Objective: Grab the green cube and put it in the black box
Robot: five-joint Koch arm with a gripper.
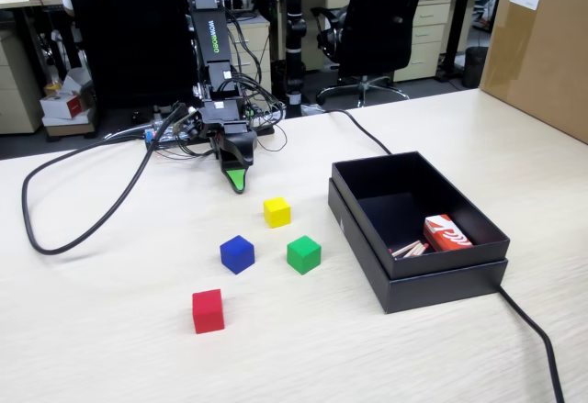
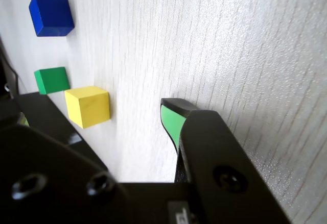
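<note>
Where lettering shows, arm point(image 1: 209, 36) reads WOWROBO, sideways

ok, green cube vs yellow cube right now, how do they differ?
Colour: the green cube is bright green, the yellow cube is yellow.
Place: in the fixed view, the yellow cube lies nearer the pincer; the green cube sits further toward the camera and closer to the black box.
Neighbours: the green cube sits beside the blue cube; the yellow cube stands behind both.
Shared: same size, matte, both resting on the table, untouched.
</note>
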